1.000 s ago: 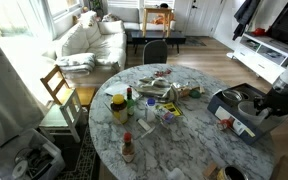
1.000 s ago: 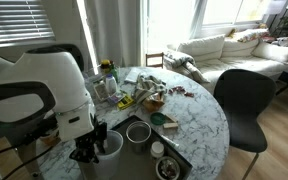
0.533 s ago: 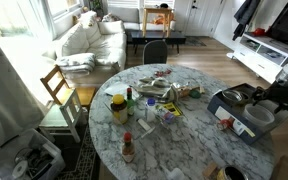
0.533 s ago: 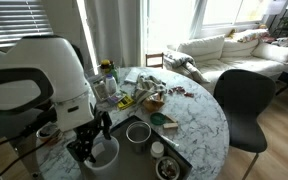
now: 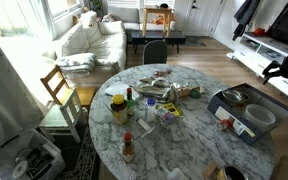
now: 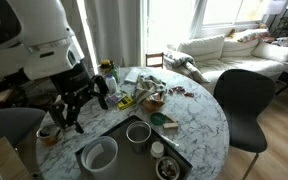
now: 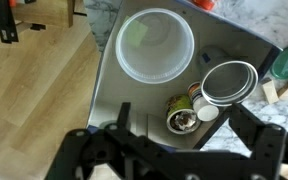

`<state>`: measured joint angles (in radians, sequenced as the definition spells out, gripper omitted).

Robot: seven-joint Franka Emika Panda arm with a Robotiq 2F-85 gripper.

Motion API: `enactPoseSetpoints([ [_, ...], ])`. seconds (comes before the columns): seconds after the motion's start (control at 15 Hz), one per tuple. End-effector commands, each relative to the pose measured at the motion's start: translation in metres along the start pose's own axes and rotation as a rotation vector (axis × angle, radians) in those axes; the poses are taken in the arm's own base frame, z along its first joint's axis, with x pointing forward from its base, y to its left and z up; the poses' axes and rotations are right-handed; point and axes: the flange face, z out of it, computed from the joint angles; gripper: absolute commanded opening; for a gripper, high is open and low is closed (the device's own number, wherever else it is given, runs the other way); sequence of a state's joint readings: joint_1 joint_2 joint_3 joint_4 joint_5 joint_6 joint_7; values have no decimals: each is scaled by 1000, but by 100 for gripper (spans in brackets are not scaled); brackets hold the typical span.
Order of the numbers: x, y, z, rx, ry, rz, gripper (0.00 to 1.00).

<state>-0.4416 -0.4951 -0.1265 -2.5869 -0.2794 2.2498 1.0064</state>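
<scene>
My gripper (image 6: 81,105) hangs open and empty, well above the near end of a grey tray (image 6: 124,160) on the round marble table. Directly below it in the tray lies a white plastic bowl (image 7: 156,45), also seen in both exterior views (image 5: 259,115) (image 6: 99,153). In the wrist view my gripper (image 7: 184,135) frames the tray (image 7: 112,95), with black fingers (image 7: 124,118) at the bottom edge. Beside the white bowl sit a metal bowl (image 7: 229,80) and a small open can (image 7: 181,118). In an exterior view the gripper (image 5: 276,72) shows at the right edge.
Bottles, a yellow jar (image 5: 118,107), a red-capped sauce bottle (image 5: 128,148) and scattered packets (image 5: 161,95) crowd the table's middle. A black chair (image 6: 246,100) and a wooden chair (image 5: 59,90) stand at the table. A sofa lies beyond.
The jaws have opened and let go of the white bowl, which now rests in the tray. The arm has lifted up and away from it.
</scene>
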Motion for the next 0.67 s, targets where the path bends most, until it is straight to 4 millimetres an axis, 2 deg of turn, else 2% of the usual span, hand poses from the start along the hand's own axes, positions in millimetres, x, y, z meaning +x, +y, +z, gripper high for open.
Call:
enactPoseSetpoints([
  [0.0, -1, -9, -32, -2, -37, 57, 100],
  [0.2, 0, -17, -51, 11, -43, 67, 100],
  [0.27, 3, -13, -44, 10, -14, 44, 100],
  [0.6, 3, -17, -51, 18, -16, 47, 100],
])
